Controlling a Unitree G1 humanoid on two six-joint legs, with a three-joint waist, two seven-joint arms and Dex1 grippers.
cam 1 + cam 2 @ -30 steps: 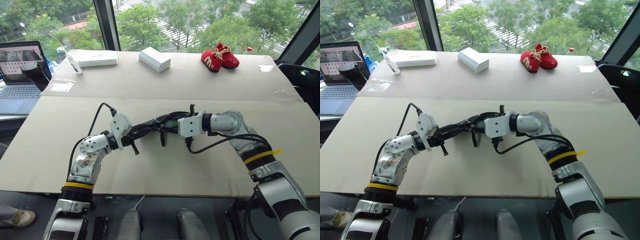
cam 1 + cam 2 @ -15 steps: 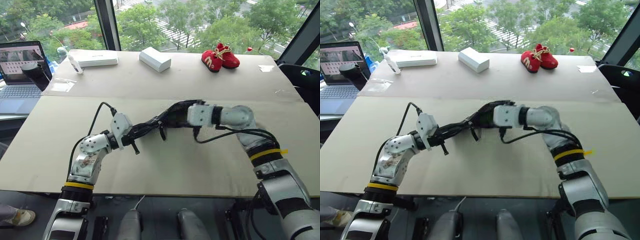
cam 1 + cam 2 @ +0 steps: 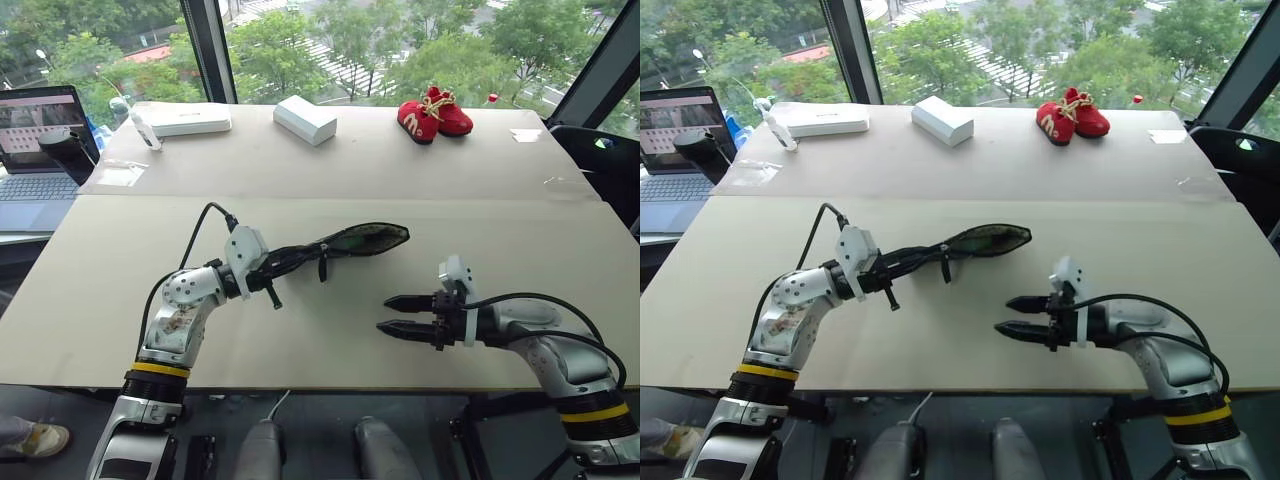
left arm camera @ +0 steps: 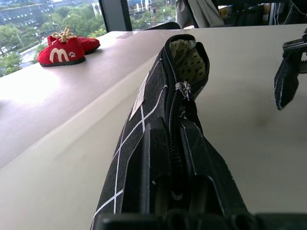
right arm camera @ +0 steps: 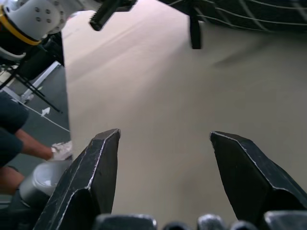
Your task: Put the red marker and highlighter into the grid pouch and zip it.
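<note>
The left claw (image 3: pixel 283 262) stays pinched on one end of the grid pouch (image 3: pixel 355 240), holding it out level above the desk (image 3: pixel 330 170) with its far end gaping, pale lining showing inside. The right claw (image 3: pixel 398 314), which a moment ago was pressed against the pouch's open mouth, has drawn back toward the robot and dropped low over the desk, well apart from the pouch, its fingers (image 5: pixel 91 182) spread and empty. Neither the red marker nor the highlighter can be made out on the desk or in either claw; whether both already lie inside the pouch is hidden by the fabric. With the right claw freed, the zipper pull (image 4: pixel 183 89) sitting partway along the open track looks like the next target, though the mouth is plainly not yet zipped.
</note>
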